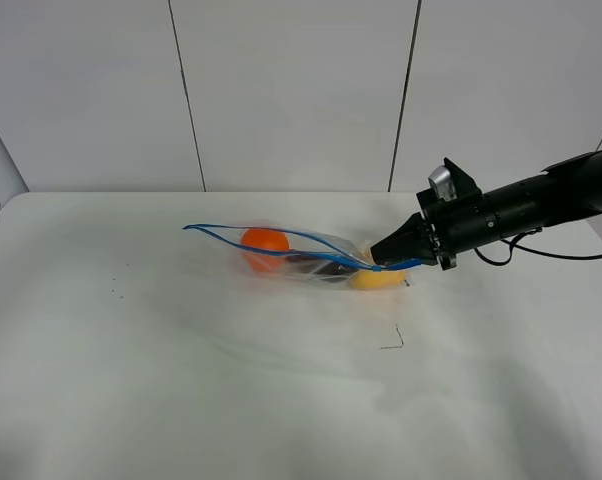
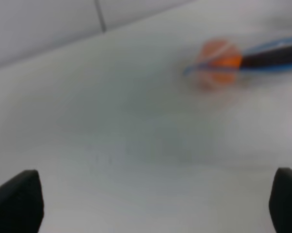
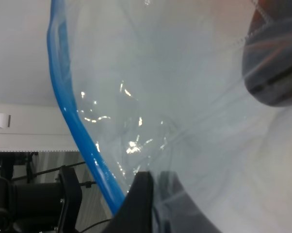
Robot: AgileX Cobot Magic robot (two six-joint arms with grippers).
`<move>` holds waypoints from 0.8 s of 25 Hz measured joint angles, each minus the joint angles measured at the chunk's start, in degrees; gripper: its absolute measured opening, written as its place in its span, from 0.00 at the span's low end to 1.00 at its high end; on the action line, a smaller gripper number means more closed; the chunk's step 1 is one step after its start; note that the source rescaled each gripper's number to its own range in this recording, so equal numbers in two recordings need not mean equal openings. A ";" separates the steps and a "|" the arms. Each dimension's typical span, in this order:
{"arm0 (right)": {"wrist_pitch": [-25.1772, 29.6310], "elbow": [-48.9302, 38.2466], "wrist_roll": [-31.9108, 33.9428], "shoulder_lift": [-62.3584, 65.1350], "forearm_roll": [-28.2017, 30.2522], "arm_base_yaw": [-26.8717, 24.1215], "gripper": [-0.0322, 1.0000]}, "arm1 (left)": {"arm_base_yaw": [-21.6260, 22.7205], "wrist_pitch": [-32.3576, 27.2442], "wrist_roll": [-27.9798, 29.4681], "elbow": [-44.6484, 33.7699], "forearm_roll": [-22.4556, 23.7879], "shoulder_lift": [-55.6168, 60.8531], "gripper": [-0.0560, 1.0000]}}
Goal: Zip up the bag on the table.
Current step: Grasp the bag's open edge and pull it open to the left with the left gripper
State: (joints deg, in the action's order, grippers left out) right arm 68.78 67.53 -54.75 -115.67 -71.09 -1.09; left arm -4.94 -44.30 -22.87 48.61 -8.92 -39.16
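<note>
The right fingers (image 1: 396,247) are clenched hard on the bag (image 1: 326,252), nipping the end that points to the right edge of the tabletop (image 1: 181,380), right at the blue zipper strip (image 1: 221,229) (the right wrist view is all clear film, with that strip running down to the fingertip). The left fingers (image 2: 17,201) are spread wide and empty, hovering over bare tabletop, with the orange fruit (image 2: 219,60) well ahead of them.

The bag lies across the middle, nearer the far edge. The orange fruit sits toward its free end, a dark purple fruit (image 1: 316,266) is mid-bag, and a yellow fruit (image 1: 378,280) is just beside the pinch. The strip's two lines part along the top, so the mouth looks unsealed.

This reads as the anchoring step: one end is held and zipping is not yet begun. Next, the left fingers need to reach the strip, close across both tracks and run along it, with the right fingers pulling against them.
</note>
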 joint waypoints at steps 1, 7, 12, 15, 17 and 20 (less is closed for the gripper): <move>0.00 0.00 0.00 0.00 0.00 0.00 0.03 | -1.49 0.06 -0.13 1.85 0.96 -2.23 0.96; 0.00 0.00 0.29 0.00 0.02 0.00 0.03 | -16.31 1.72 3.71 7.23 12.85 -11.64 0.95; 0.00 0.00 0.42 0.00 0.02 0.00 0.03 | -37.11 2.05 18.00 7.40 35.00 -19.30 0.95; 0.00 0.00 0.46 0.00 0.02 0.00 0.03 | -53.21 -1.60 30.78 7.40 55.21 -26.59 0.95; 0.00 0.00 0.46 0.00 -0.16 0.00 0.03 | -61.37 -5.33 39.85 7.40 68.37 -32.14 0.95; 0.00 0.00 1.20 0.00 -0.65 0.00 0.03 | -68.93 -7.22 49.69 7.40 83.27 -40.68 0.94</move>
State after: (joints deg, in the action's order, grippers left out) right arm 68.78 67.53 -53.55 -115.67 -71.74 -1.09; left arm -73.87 -51.52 26.81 56.01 74.35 -79.83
